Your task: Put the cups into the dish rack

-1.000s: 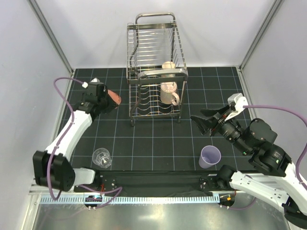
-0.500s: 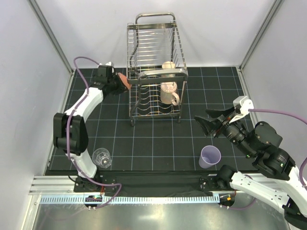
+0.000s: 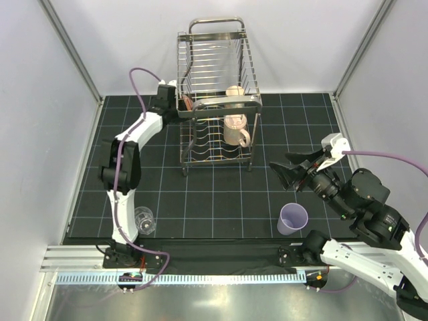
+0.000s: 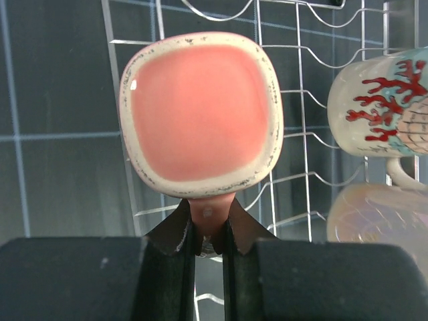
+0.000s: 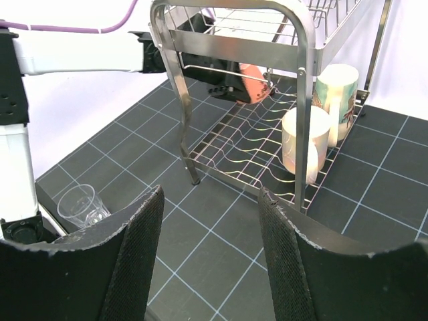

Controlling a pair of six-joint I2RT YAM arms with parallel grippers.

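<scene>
We find the left gripper (image 4: 207,231) clamped on the small tab at the edge of a pink cup (image 4: 200,114). It holds the cup at the left side of the dish rack (image 3: 215,27), level with the lower tier, with the cup's base facing the wrist camera. The top view does not show clearly whether the cup has passed the rack's side wires, so we treat it as at the threshold. Two mugs (image 5: 306,144) lie on the lower tier towards the rack's right side. The right gripper (image 3: 284,170) hangs over the mat with its jaws apart and empty. The lavender tumbler (image 3: 293,218) and the clear glass (image 3: 142,219) stand on the mat, well apart from the rack.

Hazards we judge from here:
- The grip is narrow and off-centre, so the cup could pivot or slip if its rim strikes a wire.
- A push against the frame could shift the rack.
- Release above the curved wires could let the cup roll towards the mugs.
</scene>
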